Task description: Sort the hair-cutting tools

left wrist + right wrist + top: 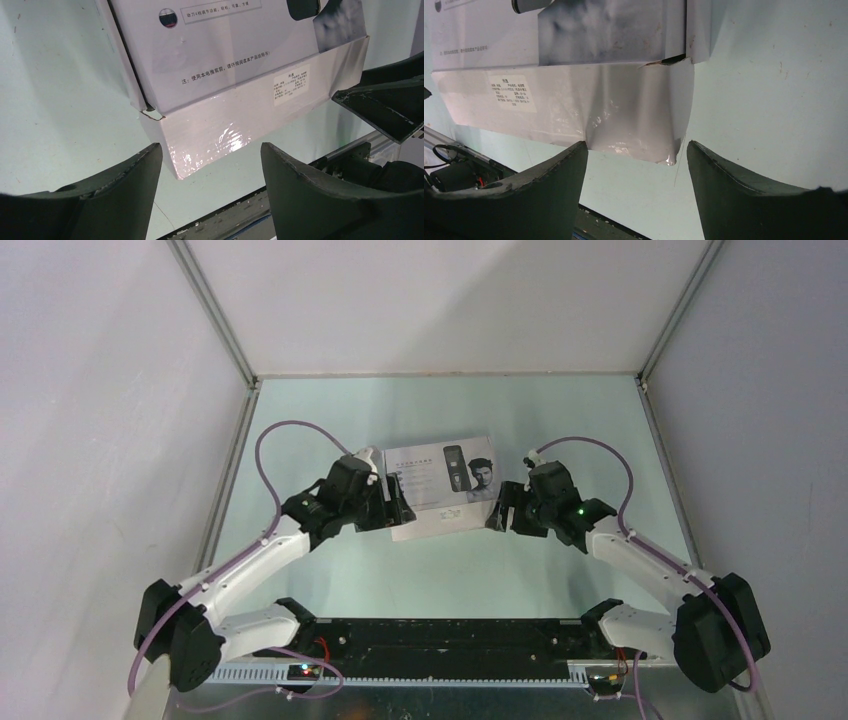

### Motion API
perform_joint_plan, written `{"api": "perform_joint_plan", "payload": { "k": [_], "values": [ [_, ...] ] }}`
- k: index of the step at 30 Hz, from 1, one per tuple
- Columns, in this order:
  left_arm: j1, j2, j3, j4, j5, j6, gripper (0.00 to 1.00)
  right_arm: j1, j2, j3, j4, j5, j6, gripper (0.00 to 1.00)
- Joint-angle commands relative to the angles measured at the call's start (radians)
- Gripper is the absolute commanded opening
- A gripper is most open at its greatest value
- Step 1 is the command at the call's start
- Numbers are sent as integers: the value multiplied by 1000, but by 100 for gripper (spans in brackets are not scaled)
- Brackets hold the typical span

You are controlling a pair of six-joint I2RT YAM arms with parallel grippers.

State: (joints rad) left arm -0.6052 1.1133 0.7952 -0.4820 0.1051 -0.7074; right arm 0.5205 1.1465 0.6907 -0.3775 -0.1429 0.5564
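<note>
Top external view shows a white box [440,490] lying flat and slightly askew in the middle of the table [440,575]. The left gripper [401,502] is at its left end and the right gripper [499,508] at its right end. Both wrist views show each pair of fingers spread apart, clamped on nothing, with a near corner of the box just beyond the gap and not touching either finger. Bare table lies between the box's near edge and the arm bases, and more stretches behind it to the far wall. The hair-cutting tools cannot be seen; only a printed clipper shows on the lid.
</note>
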Motion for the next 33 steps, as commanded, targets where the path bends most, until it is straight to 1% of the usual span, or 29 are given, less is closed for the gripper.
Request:
{"api": "perform_joint_plan", "payload": {
  "k": [1,8,15,18,20,21,22,23,25,31,33],
  "values": [
    [6,-34,-2,-2,-28,-3,77,-8,-51,1,59,-1,-21,77],
    [8,-20,2,2,-20,2,72,-53,-120,2,46,-17,-34,73],
    [9,0,2,7,-7,5,68,-92,-109,4,48,-28,-61,68],
    [9,10,-2,11,-10,2,64,-97,-84,4,72,-44,-67,66],
    [9,18,-4,13,-12,1,61,-96,-64,4,81,-52,-72,61],
    [9,21,-6,14,-13,0,60,-97,-56,4,83,-54,-74,56],
    [10,26,-7,15,-13,0,59,-96,-43,4,87,-57,-76,53],
    [10,28,-11,16,-13,-1,58,-96,-31,3,89,-57,-79,48],
    [13,35,-18,21,-6,-2,57,-96,-18,-6,98,-57,-80,45],
    [21,35,-24,49,30,-12,55,-95,-21,-21,108,-64,-73,44],
    [21,36,-24,67,62,-23,54,-97,-22,-21,107,-64,-75,44]
  ]
}}
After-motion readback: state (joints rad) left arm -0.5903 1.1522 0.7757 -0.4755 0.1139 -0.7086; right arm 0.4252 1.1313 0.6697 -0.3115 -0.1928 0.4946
